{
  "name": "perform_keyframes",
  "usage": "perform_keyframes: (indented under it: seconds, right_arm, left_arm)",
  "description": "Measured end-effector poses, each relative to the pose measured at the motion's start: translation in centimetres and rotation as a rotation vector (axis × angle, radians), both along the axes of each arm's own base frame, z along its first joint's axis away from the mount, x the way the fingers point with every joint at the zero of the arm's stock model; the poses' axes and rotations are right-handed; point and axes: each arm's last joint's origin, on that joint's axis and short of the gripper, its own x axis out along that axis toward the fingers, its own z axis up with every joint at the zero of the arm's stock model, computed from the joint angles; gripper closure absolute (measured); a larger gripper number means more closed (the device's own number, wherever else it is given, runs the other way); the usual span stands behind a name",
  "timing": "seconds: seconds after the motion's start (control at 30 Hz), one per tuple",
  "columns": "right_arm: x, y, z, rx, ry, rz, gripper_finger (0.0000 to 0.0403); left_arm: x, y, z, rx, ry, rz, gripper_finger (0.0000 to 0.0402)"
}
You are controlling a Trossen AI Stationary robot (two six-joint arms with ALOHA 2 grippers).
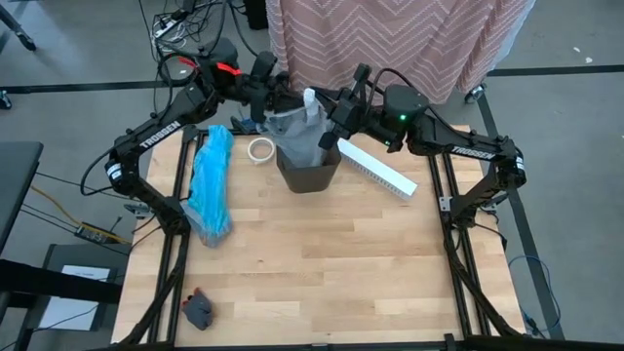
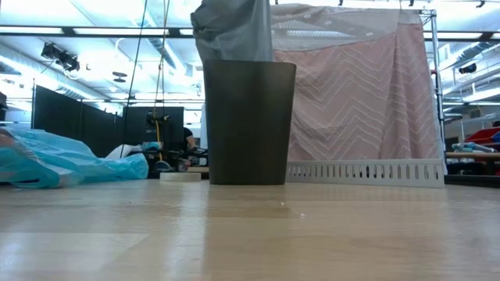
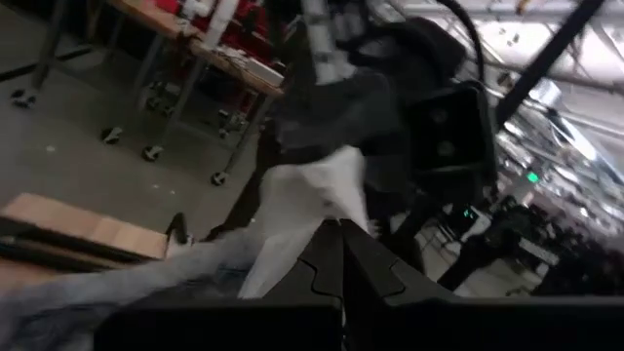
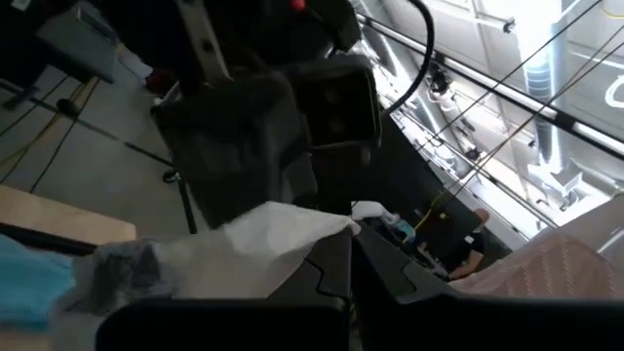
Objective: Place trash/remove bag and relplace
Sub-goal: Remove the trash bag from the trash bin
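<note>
I have the left gripper [image 1: 265,86] and the right gripper [image 1: 336,122] each clamped shut on the top of the grey bag [image 1: 295,127], which is drawn up out of the dark bin [image 1: 310,174] at the table's far middle. The film looks thin, light and slippery, so I judge the bunched handles the safest hold. The turquoise replacement bag [image 1: 211,183] lies to the left.

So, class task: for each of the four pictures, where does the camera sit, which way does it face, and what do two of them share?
High: overhead, facing down at a slant; both arms, grey bag, bin.
Low: table-top height, facing across; bin, blue bag, no arms.
Left wrist: behind the left gripper, shut on the grey bag.
Right wrist: behind the right gripper, also pinching it.
Shared: both wrists see the other arm.
</note>
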Motion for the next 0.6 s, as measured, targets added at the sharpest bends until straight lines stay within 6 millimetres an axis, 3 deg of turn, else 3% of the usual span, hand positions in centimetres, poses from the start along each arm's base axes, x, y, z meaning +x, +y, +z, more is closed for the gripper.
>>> perform_keyframes:
  seconds: [0.17, 0.3, 0.6]
  right_arm:
    - [0.0, 0.0, 0.0, -0.004, -0.002, 0.028, 0.0403]
    - [0.0, 0.0, 0.4, -0.014, -0.037, 0.045, 0.0403]
    - [-0.1, 0.1, 1.0, -0.044, -0.095, 0.045, 0.0403]
  left_arm:
    - [0.5, -0.8, 0.0, 0.077, -0.018, 0.002, 0.0401]
    - [1.1, -0.2, -0.5, 0.120, -0.017, 0.074, 0.0401]
    - [5.9, 0.8, -5.0, 0.053, 0.098, 0.029, 0.0401]
